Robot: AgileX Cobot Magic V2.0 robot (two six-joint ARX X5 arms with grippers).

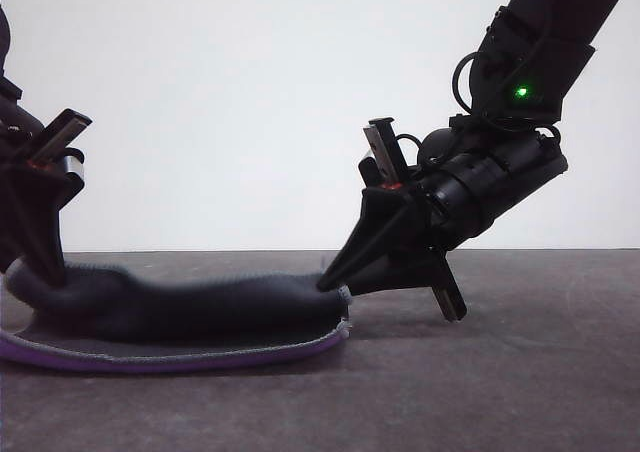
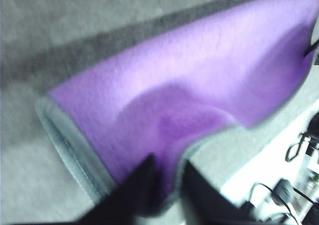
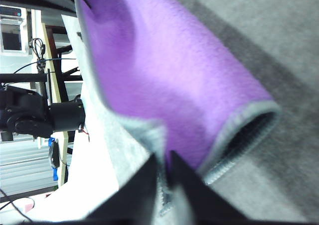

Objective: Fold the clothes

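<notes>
On the dark grey table [image 1: 520,372]: one cloth [image 1: 200,307], folded over, grey-blue face inward, purple face and pale stitched edging along the bottom. Left gripper [image 1: 50,267]: fingers clamped on the cloth's left end. Right gripper [image 1: 328,282]: fingers pinching the right edge, not fully closed; the wrist view is blurred.

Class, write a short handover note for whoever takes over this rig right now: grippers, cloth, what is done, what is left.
Left gripper: shut on the cloth's left end.
Right gripper: shut on its right end.
Cloth: on the table, near edge flat with purple showing underneath, gripped grey edge rolled over on top.
Done: edge pinched at both ends and partly folded over.
Left: finish the fold, release.
</notes>
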